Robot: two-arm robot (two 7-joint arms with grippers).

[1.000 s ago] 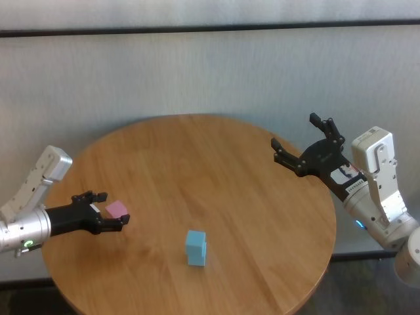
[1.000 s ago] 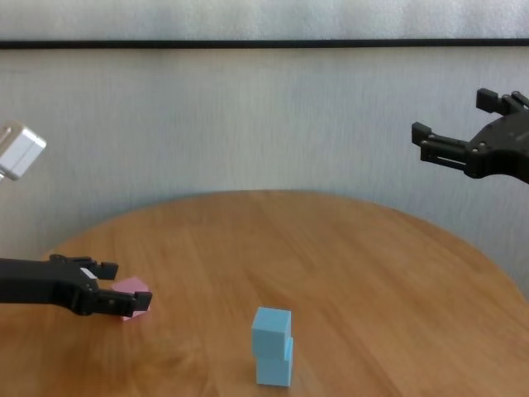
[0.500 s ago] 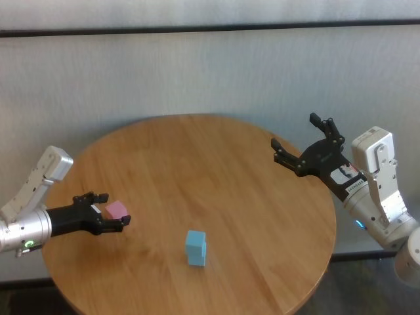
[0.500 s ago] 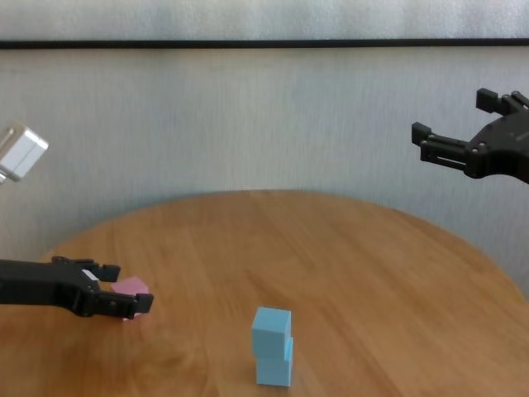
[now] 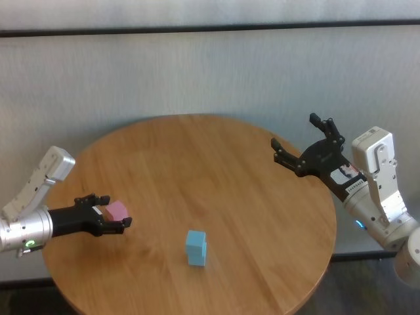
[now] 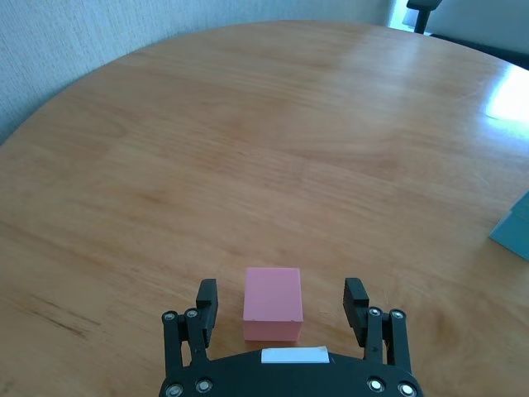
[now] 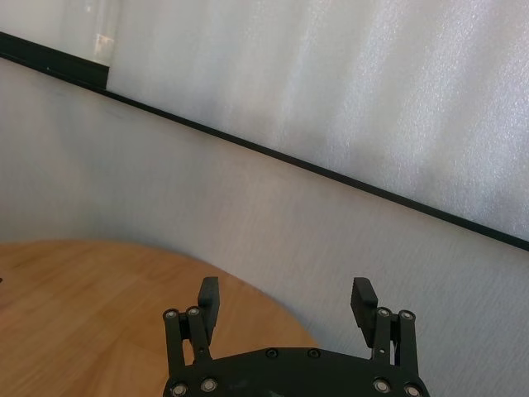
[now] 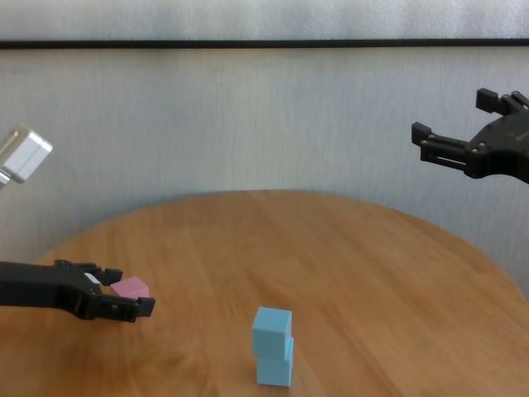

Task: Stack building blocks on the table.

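The pink cube [image 5: 117,210] rests on the round wooden table [image 5: 216,164] near its left edge. My left gripper [image 5: 117,211] is low over the table and open, one finger on each side of the pink cube [image 6: 274,302] with a gap on both sides. It shows the same way in the chest view [image 8: 132,289]. Two light blue cubes [image 5: 196,247] stand stacked, slightly twisted, near the table's front middle [image 8: 272,346]. My right gripper [image 5: 295,131] is open and empty, held high above the table's right edge.
A pale wall with a dark rail [image 5: 210,27] stands behind the table. The table's rim [image 8: 463,248] curves close below the right gripper. Bare tabletop [image 6: 248,124] lies between the pink cube and the blue stack.
My left gripper has slid a little forward along the pink cube, which now sits deeper between the fingers. The right arm and the blue stack have not moved.
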